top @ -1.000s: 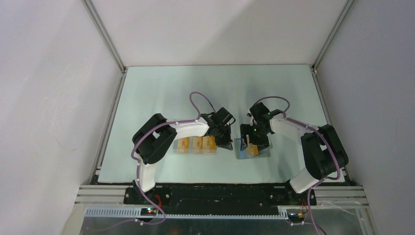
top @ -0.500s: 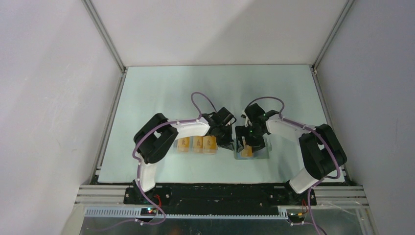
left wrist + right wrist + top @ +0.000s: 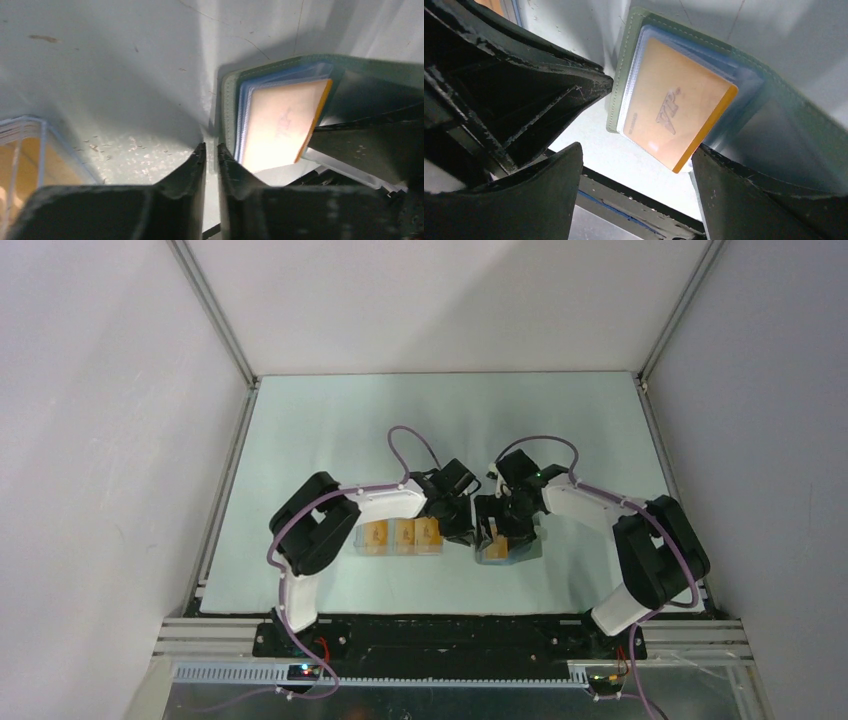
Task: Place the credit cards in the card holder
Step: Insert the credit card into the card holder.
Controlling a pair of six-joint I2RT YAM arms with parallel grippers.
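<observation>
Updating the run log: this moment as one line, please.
left hand: shut, beside card holder edge | right hand: open over credit card | card: lying on holder's clear sleeves | clear box: holds other credit cards

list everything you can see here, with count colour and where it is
table: one, pale green, floor of the white-walled enclosure
clear box: one, transparent, near side, left of centre
credit cards in box: three orange patches side by side, exact count unclear
card holder: one, grey-green with light blue inside, lying open right of the box
credit card: one, orange-tan, lying on the holder's sleeves
left tool: one, black, shut and empty, at the holder's left edge
right tool: one, black, open, fingers either side of the card
</observation>
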